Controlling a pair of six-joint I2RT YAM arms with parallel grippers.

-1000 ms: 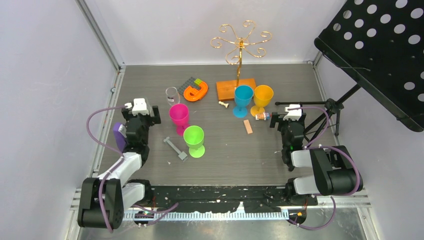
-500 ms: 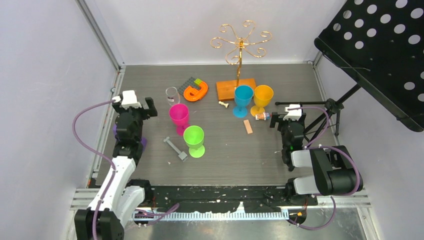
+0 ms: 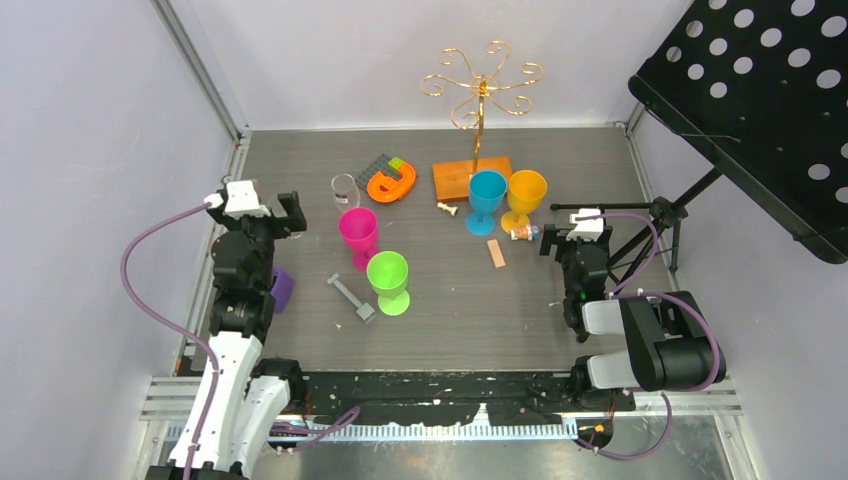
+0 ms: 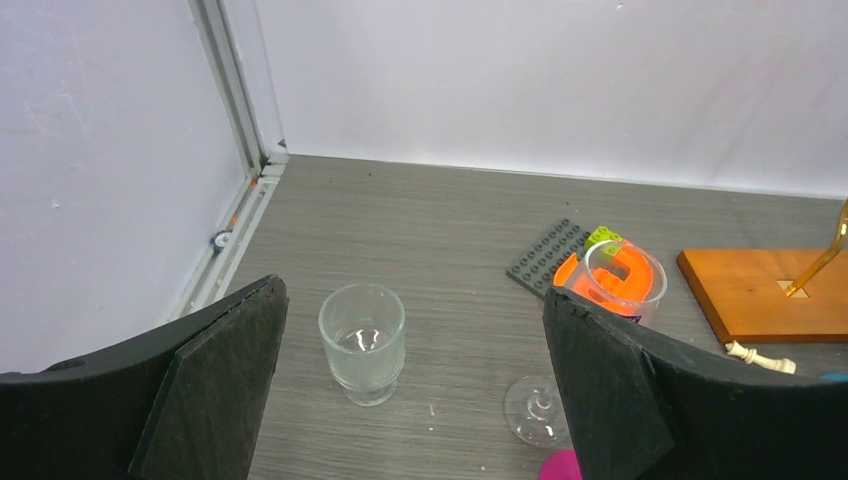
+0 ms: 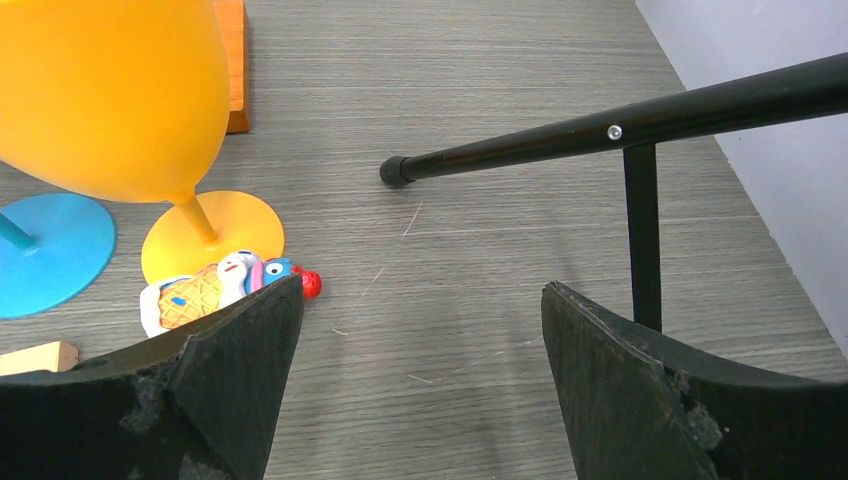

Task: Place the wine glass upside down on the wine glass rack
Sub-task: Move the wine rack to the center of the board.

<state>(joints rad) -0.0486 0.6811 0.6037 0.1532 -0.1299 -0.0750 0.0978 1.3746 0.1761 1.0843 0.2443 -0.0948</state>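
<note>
Grey tabletop [image 3: 560,150] carries the rack [image 3: 480,115] upright near the back wall, and I see the clear wine glass [image 3: 345,188] standing upright to the left of it, just beside an orange toy [image 3: 390,183]. My left gripper [image 4: 412,330] and right gripper [image 5: 420,300] both have fingers spread wide, holding nothing; a small clear tumbler [image 4: 362,340] stands ahead of the left one.

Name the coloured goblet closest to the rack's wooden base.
The blue goblet, by the wooden base; the orange goblet stands beyond it, pink goblet and green goblet farther off.
</note>
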